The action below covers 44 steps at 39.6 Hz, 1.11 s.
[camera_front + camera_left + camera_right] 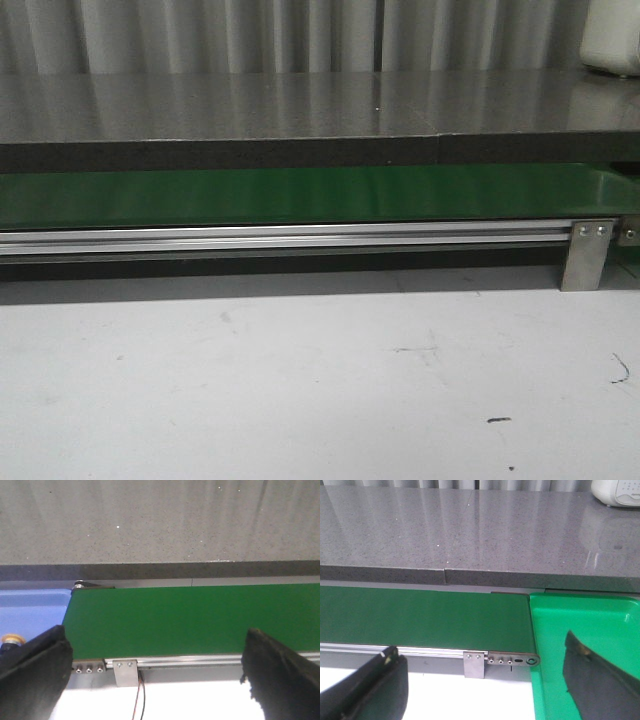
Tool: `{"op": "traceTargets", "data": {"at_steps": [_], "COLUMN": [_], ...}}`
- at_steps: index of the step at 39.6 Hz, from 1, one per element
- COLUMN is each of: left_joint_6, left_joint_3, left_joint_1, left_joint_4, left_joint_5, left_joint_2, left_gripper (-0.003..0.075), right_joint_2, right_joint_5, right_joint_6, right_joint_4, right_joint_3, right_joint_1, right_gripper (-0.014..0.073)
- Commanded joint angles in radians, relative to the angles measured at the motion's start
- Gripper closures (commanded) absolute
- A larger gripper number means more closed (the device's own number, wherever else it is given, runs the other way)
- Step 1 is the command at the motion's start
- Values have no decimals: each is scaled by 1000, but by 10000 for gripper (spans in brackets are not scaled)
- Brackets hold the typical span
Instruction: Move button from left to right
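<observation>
A small orange-yellow round cap, the button (12, 639), peeks out in the blue tray (35, 610) at the belt's left end; its body is hidden behind one black finger (35, 675). My left gripper (157, 680) is open and empty, hovering over the near rail of the green belt (200, 620), with the button beside it, outside the jaws. My right gripper (485, 690) is open and empty above the belt's right end (445, 615), one finger (600, 680) over the green tray (585, 620). Neither gripper shows in the front view, and no button shows on the belt (300, 195) there.
A grey stone counter (300, 105) runs behind the belt, with a white appliance (617, 492) at its far right. An aluminium rail (280, 238) with brackets (587, 255) fronts the belt. A thin wire (141, 700) hangs below the left bracket. The white tabletop (300, 380) lies in front.
</observation>
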Motion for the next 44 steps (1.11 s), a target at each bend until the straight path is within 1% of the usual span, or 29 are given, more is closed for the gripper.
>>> {"op": "traceTargets", "data": {"at_steps": [1, 5, 9, 12, 17, 28, 33, 37, 44], "left_joint_6": [-11, -11, -11, -11, -11, -11, -11, 22, 76], "left_joint_3": [-144, -274, -414, -475, -554, -657, -702, -736, -806], "left_joint_1": [17, 63, 134, 186, 268, 451, 488, 491, 497], "left_joint_4": [7, 10, 34, 53, 78, 131, 131, 133, 133], "left_joint_5": [-38, 42, 163, 207, 248, 243, 244, 239, 277], "left_joint_2": [111, 240, 383, 468, 605, 853, 950, 1025, 1162], "left_gripper": [74, 82, 82, 82, 82, 81, 81, 81, 81], "right_joint_2": [13, 13, 13, 13, 13, 13, 13, 13, 13], "right_joint_5": [-79, -79, -79, -79, -79, -77, -77, -77, -77], "right_joint_6": [-1, -1, -1, -1, -1, -1, -1, -1, -1], "right_joint_4": [2, 2, 2, 2, 2, 2, 2, 2, 2], "right_joint_3": [-37, -37, -37, -37, -37, -37, -37, -37, -37], "right_joint_1": [-6, -6, -6, -6, -6, -6, -6, -6, -6], "right_gripper": [-50, -50, -50, -50, -50, -50, -50, -50, -50]}}
